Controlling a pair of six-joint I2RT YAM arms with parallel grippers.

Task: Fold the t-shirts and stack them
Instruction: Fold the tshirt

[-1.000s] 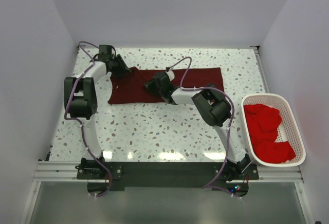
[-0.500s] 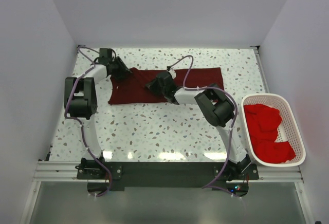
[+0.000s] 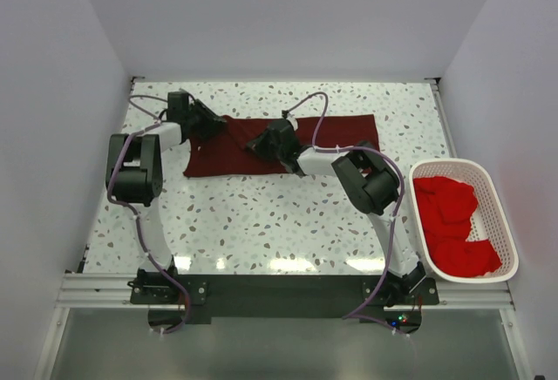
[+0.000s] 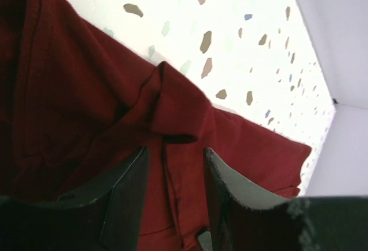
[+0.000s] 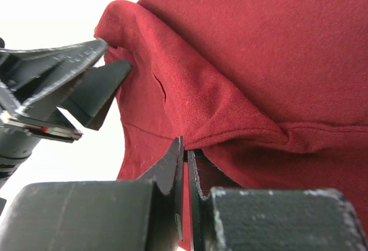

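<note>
On the desk (image 3: 261, 214), our closed right fingers (image 5: 170, 170) pinch the maroon t-shirt (image 3: 340, 129) for folding, its ridge between open left fingers (image 4: 126, 187).

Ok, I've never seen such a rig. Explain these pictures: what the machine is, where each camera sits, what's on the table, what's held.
Two robot arms are bolted side by side at the near edge of a speckled table. One camera looks down from above; one sits on each wrist, showing its own fingers. A maroon t-shirt lies spread on the table; a white basket beside it holds red shirts. The right gripper is shut on a fold of the t-shirt. The left gripper straddles its edge, fingers apart; whether it pinches, I cannot tell.
</note>
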